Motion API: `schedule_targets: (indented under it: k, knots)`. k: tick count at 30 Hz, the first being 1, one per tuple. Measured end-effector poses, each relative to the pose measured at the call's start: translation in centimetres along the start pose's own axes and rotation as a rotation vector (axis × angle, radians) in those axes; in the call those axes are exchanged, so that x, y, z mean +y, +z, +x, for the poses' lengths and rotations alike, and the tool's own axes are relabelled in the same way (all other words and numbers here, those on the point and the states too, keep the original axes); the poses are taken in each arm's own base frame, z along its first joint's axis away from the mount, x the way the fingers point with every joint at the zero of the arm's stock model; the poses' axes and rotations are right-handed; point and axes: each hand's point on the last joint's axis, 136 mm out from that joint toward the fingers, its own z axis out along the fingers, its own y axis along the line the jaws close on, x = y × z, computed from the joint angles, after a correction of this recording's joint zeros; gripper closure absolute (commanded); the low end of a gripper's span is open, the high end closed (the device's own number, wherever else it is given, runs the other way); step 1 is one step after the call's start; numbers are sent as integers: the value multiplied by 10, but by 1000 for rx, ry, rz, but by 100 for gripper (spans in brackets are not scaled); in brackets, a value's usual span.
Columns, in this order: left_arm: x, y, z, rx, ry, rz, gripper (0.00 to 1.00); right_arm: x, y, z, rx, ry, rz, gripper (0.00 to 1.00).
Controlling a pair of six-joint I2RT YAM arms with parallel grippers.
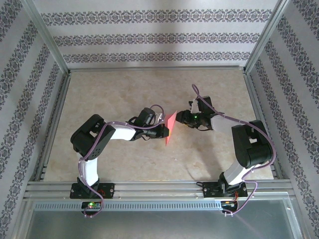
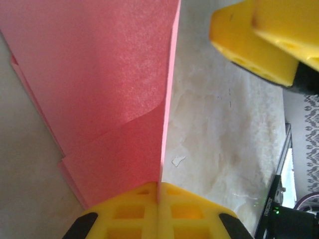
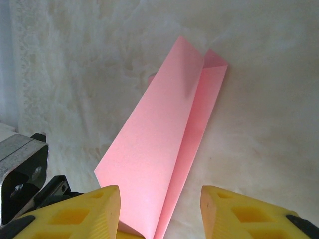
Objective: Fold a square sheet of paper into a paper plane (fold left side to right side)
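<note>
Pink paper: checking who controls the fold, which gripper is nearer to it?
Left. The left gripper is shut on the paper at its edge; the right gripper hangs open beside the paper, unclamped.

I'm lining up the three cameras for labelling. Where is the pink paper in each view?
Top external: pink paper at mid-table, near the picture's centre.
Left wrist: left and centre, rising from the shut left gripper at the bottom edge.
Right wrist: centre, running from the bottom edge toward the upper right.
Shared landmark: the beige marbled table behind it.
</note>
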Motion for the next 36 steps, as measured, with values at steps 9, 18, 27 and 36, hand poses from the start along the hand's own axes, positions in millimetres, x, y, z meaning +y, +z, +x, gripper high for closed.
schedule_targets:
  k: [9,18,27,36]
  knots:
    - [1,2,-7,-20,-53,60,100,3,22,3,29,3,-7,54]
    - [-1,1,-11,-32,-69,82,100,4,32,-5,26,-3,-11,56]
    - [-2,3,-14,-45,-81,100,100,2,40,-3,42,16,-2,56]
    - [7,5,-13,-43,-108,90,95,-6,49,-5,55,33,26,56]
